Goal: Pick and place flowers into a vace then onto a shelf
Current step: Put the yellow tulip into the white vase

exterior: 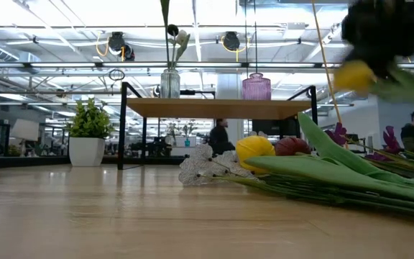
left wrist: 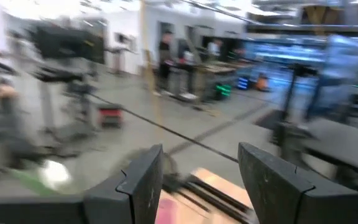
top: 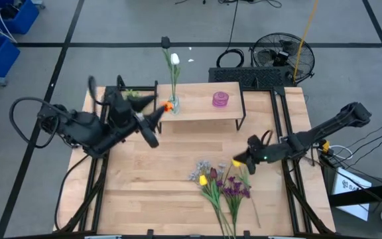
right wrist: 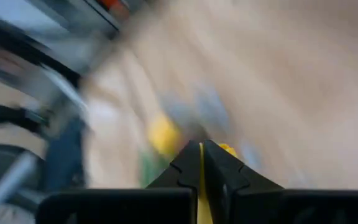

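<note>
Wooden tabletop (top: 158,179): right gripper (top: 239,161) clenched on yellow tulip (top: 236,162) w/ flowers (top: 221,187) below; left gripper (top: 152,126) half open.

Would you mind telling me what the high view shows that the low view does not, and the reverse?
Only the high view shows both arms whole: the left gripper open by the shelf, the right gripper shut over the flower pile. Only the low view shows people beyond the table. Both show the shelf, its clear vase and purple vase.
</note>
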Motion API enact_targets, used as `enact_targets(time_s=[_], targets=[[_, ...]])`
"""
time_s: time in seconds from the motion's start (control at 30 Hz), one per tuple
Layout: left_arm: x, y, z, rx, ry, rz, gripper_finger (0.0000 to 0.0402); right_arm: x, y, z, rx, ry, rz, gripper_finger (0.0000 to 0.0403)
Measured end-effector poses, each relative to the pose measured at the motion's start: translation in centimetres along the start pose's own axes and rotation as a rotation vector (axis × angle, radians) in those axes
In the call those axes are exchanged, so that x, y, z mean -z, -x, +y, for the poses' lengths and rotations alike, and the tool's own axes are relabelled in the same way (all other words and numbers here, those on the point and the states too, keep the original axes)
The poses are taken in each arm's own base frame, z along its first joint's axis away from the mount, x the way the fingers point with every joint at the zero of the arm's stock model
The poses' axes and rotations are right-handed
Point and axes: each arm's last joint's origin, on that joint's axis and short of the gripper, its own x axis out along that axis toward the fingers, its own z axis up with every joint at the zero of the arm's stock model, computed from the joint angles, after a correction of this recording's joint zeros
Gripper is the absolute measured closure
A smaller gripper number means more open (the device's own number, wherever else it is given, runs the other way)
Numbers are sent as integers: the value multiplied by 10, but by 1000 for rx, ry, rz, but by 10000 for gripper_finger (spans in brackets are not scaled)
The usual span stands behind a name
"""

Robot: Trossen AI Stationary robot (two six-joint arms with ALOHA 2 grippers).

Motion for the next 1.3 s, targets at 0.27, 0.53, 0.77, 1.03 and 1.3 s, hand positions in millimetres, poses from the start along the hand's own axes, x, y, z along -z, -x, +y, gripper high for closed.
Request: enact_targets(time_s=[0.27, 0.53, 0.77, 1.03, 1.3], targets=[[33, -3, -12, 228, 185, 241, 188, -61, 37, 45, -415, 298, -694, 401], [69, -22, -40, 289, 155, 381, 188, -102, 69, 67, -457, 486, -1040, 402], [87, -50, -51, 243, 194, 389, 188, -145, 63, 115, -511, 677, -932, 402], [94, -68, -60, 268, 130, 333, 188, -172, 40, 156, -571, 712, -897, 402], [91, -68, -61, 278, 131, 313, 188, -175, 22, 164, -557, 726, -879, 403]])
